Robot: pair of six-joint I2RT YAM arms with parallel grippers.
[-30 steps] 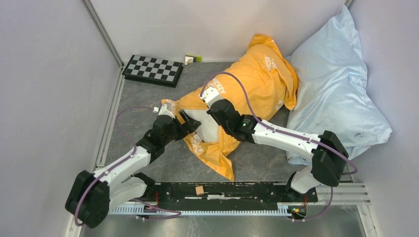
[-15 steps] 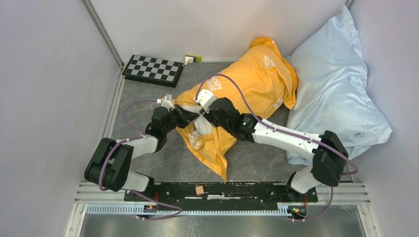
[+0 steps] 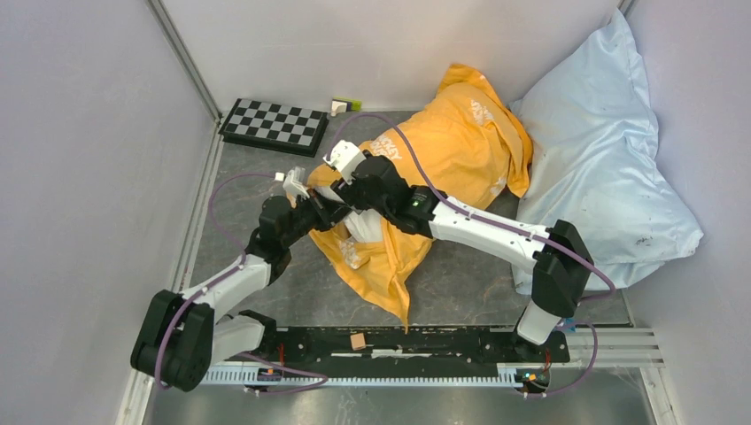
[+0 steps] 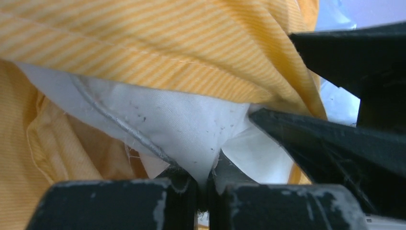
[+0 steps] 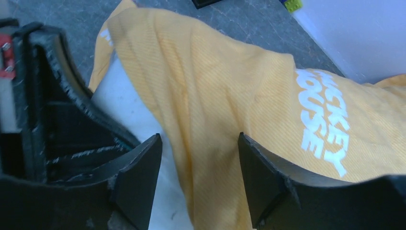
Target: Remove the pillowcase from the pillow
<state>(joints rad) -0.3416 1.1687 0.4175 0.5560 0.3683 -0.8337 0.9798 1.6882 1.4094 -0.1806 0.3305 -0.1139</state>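
Only left wrist view shows left gripper [image 4: 203, 189] pinching pillow [image 4: 191, 120] corner

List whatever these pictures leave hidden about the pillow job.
- Top view: the pillowcase covers most of the pillow.
- Left wrist view: the left hand hides how much pillow it pinches.
- Top view: the right arm covers that hand's fingertips.
- Top view: items by the far wall are too small to name.
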